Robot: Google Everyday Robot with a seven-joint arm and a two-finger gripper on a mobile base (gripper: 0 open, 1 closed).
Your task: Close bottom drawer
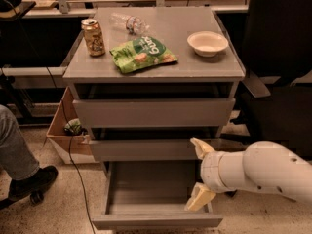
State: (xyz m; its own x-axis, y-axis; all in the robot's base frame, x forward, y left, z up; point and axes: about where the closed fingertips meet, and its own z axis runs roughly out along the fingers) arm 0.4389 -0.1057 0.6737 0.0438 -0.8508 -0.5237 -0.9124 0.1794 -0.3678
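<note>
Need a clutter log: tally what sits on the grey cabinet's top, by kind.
Gold drink can: 1
Clear plastic bottle: 1
Green snack bag: 1
White round bowl: 1
Total: 4
The cream gripper hovers open over the right side of the pulled-out grey bottom drawer.

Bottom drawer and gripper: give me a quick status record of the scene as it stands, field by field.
bottom drawer: pulled out, tray bare
middle drawer: front set further back than the bottom one
gripper: open, at the bottom drawer's right side; one finger up by the middle drawer front, the other low near the tray's front right corner
contact with drawer: cannot tell
cabinet top: can, green bag, bowl, plastic bottle lying down
task: not yet done
</note>
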